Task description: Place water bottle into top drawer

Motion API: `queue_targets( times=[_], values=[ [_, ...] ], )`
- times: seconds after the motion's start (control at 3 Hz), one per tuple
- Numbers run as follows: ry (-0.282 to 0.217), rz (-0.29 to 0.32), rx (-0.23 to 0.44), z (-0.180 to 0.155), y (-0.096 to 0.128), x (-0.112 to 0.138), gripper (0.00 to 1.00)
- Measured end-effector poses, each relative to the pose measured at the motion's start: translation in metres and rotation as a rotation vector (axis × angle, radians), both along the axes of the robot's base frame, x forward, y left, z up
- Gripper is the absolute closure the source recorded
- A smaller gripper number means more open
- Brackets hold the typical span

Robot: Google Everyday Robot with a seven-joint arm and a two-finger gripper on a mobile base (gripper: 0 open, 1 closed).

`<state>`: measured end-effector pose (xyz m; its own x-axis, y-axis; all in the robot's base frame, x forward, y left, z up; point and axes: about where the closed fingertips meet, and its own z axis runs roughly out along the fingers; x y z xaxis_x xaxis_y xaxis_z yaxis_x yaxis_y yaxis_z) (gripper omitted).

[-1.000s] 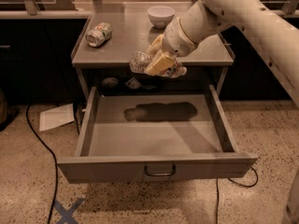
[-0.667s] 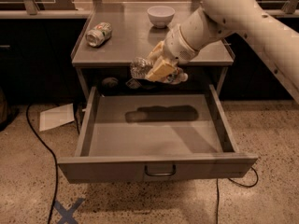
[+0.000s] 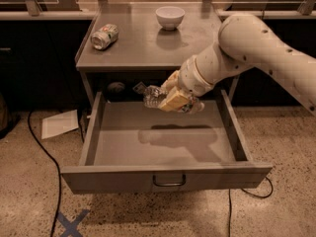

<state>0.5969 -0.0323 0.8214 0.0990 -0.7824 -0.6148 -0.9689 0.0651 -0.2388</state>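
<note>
The top drawer [image 3: 168,177] is pulled all the way out from under the front edge of the counter [image 3: 143,48]. It is grey and wide, with a small curved handle [image 3: 169,181] in the middle of its front.

The gripper [image 3: 174,100] hangs just under the front edge of the counter, a bit right of the middle, above the back part of the drawer. Its fingers are closed around the water bottle [image 3: 152,97]. The bottle is clear and crinkly. It lies on its side in the air, sticking out to the left, and does not touch the drawer floor. A dark shadow [image 3: 177,137] falls on the drawer floor below it.

The big white arm [image 3: 256,48] reaches in over the right edge of the counter.

On the counter, a green-and-white can [image 3: 104,36] lies on its side near the left edge. A white bowl [image 3: 170,17] sits near the back edge.
</note>
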Motion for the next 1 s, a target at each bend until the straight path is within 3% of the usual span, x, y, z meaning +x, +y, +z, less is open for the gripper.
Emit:
queue_targets(
  times=[1.0],
  values=[
    [0.11,-0.054,0.036,-0.12,-0.019,0.002,1.0]
  ],
)
